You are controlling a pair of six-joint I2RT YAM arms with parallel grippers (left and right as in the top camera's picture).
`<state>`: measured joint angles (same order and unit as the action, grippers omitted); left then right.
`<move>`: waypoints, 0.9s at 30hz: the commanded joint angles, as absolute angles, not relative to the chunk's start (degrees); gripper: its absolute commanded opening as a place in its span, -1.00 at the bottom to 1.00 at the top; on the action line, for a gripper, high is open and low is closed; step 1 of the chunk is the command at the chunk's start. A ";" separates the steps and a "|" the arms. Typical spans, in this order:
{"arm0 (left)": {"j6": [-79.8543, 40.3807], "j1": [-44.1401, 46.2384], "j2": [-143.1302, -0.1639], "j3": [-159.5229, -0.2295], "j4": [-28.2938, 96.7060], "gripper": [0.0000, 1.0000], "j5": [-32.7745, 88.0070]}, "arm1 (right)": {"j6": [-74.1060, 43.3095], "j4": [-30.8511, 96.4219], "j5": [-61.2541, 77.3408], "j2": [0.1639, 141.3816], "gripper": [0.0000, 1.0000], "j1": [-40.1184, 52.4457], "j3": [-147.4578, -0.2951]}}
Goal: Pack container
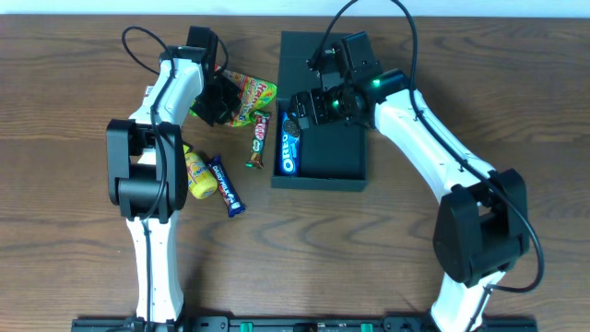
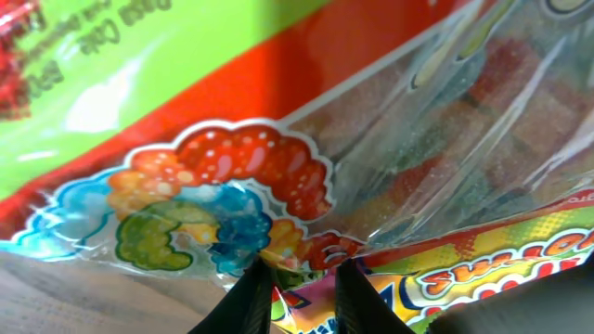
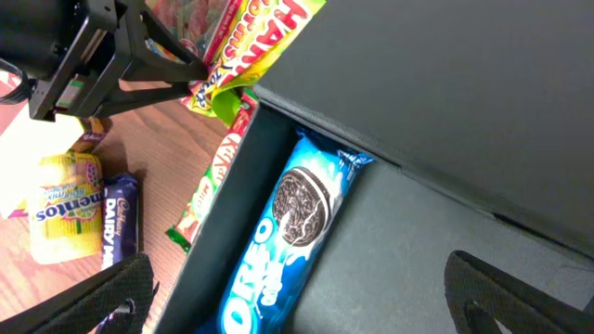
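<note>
A brown wood-grain surface (image 1: 516,111) is filling the overhead view, with a pale strip of the room showing beyond its far edge and a dark rail running along its near edge. The container (image 1: 336,157) is sitting toward the far edge, near the middle, with its flap lid (image 1: 300,55) lying open toward the far edge. A blue Oreo pack (image 1: 289,152) is lying inside, along the container's left wall.

The right fingers (image 3: 520,288) are hanging spread wide over the container's floor, holding nothing. The left fingers (image 2: 251,301) are standing narrowly apart at the edge of a bright gummy bag (image 1: 247,97), which is lying left of the container by the far edge; whether they are pinching it cannot be told.

A small red-and-green bar (image 1: 260,140) is lying just beside the container's left wall. Further left, a yellow Mentos pack (image 1: 196,173) and a purple Dairy Milk bar (image 1: 226,184) are lying next to each other.
</note>
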<state>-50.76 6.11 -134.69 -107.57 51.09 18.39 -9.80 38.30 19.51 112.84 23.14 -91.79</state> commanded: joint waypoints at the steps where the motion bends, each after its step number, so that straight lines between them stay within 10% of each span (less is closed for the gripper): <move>1: -48.95 6.76 -140.75 -104.16 55.07 -0.54 17.58 | -9.10 38.65 19.49 111.42 0.98 22.79 -92.97; 15: -45.15 6.76 -133.56 -108.20 61.91 -0.53 8.29 | -9.10 39.29 19.49 111.42 0.98 22.79 -92.97; 27: -48.51 6.76 -125.36 -107.85 61.76 0.86 2.33 | -8.62 39.16 19.46 111.42 0.99 22.79 -92.97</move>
